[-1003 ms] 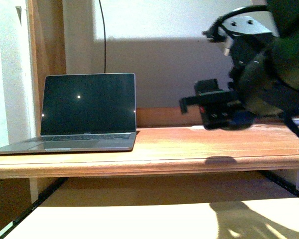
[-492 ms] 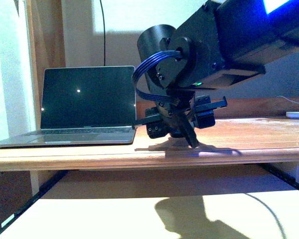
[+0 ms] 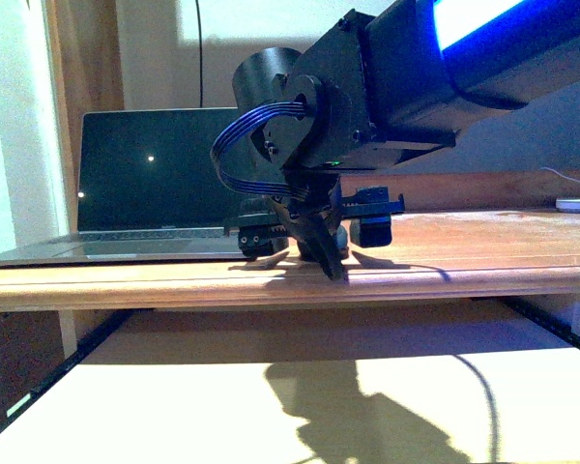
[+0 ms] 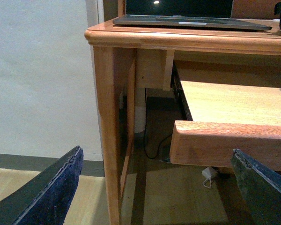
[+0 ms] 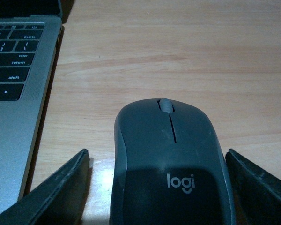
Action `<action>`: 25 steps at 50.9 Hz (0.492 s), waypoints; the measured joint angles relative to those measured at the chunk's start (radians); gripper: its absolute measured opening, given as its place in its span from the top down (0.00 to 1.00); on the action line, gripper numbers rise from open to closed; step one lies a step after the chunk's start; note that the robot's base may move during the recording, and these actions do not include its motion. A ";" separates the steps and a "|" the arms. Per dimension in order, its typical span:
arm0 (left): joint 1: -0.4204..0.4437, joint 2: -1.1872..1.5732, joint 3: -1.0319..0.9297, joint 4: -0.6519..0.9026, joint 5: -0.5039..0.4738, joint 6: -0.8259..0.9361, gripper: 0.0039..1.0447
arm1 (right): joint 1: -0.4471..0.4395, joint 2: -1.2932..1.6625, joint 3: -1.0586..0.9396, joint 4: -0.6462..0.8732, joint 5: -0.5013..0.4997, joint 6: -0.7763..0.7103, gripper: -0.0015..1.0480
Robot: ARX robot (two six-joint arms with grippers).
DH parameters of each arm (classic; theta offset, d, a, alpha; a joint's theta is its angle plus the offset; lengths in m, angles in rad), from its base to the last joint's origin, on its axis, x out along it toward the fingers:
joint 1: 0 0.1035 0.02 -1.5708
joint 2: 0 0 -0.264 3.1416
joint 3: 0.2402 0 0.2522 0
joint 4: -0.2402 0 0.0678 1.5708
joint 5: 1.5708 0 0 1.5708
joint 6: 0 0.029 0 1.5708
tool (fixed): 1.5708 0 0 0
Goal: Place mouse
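The dark grey mouse (image 5: 171,164), with a light "logi" logo, lies flat on the wooden desk top (image 5: 178,56), just right of the laptop (image 5: 18,70). My right gripper (image 5: 155,159) is open, with one finger on each side of the mouse and a gap at both sides. In the front view the right gripper (image 3: 319,237) is low on the desk (image 3: 483,251) beside the laptop (image 3: 155,174), and the arm hides the mouse. My left gripper (image 4: 157,187) is open and empty, low beside the desk's leg (image 4: 107,117).
The open laptop also shows in the left wrist view (image 4: 178,18). A pulled-out wooden tray (image 3: 174,406) sits under the desk top; it also shows in the left wrist view (image 4: 234,103). A flat white object (image 3: 578,204) lies at the desk's far right. Cables hang below.
My right arm has swung left across the desk and come down to the desk top close beside the laptop.
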 joint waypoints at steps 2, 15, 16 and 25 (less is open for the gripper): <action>0.000 0.000 0.000 0.000 0.000 0.000 0.07 | -0.005 -0.013 -0.027 0.029 -0.010 0.010 0.09; 0.000 0.000 0.000 0.000 0.000 0.000 0.07 | -0.075 -0.227 -0.315 0.310 -0.119 0.010 0.07; 0.000 0.000 0.000 0.000 0.000 0.000 0.07 | -0.086 -0.266 -0.359 0.351 -0.138 0.008 0.07; 0.000 0.000 0.000 0.000 0.000 0.000 0.07 | -0.170 -0.598 -0.717 0.568 -0.341 -0.018 0.07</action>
